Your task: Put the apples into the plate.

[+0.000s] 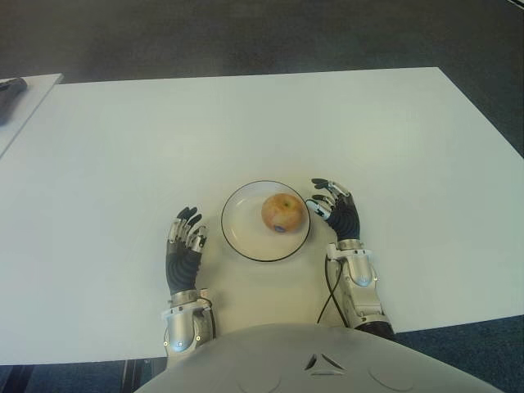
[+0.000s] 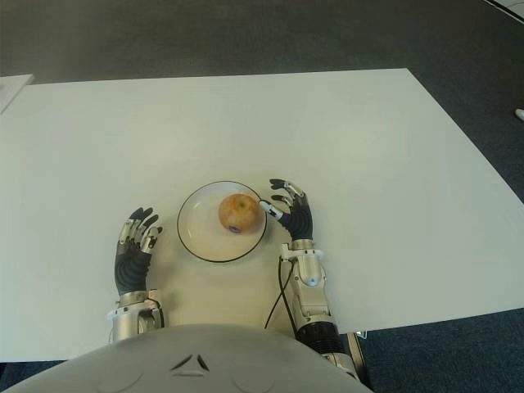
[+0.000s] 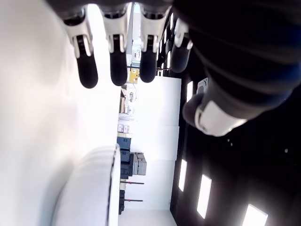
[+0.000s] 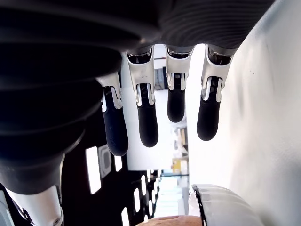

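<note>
One apple [image 1: 283, 212] sits in the plate [image 1: 242, 237], a white dish with a dark rim, a little toward its right side and resting free of both hands. No other apple shows anywhere in the eye views, so as far as can be seen the job looks finished, or nearly so; if the task means more fruit, none is in sight to fetch. The right hand [image 1: 336, 209] is just beside the plate's right edge, close to the apple, with its fingers [image 4: 148, 125] spread and slack and holding nothing; its wrist view shows the plate rim and a sliver of the apple beyond the fingertips. The left hand [image 1: 186, 242] shows on the plate's left side, a short way off, its fingers [image 3: 118, 70] likewise loose, extended and empty. Neither hand seems to be gripping or reaching, which fits a release already made, though that is a judgement. The surface [image 1: 246, 123] is a wide white tabletop, bare apart from the plate and the hands. A second white table [image 1: 33, 94] stands at the far left with a dark object [image 1: 10, 92] on it, too little in view to name. Beyond lies dark grey carpet [image 1: 246, 37]. The wrist views catch ceiling lights and some shelving in the distance.
</note>
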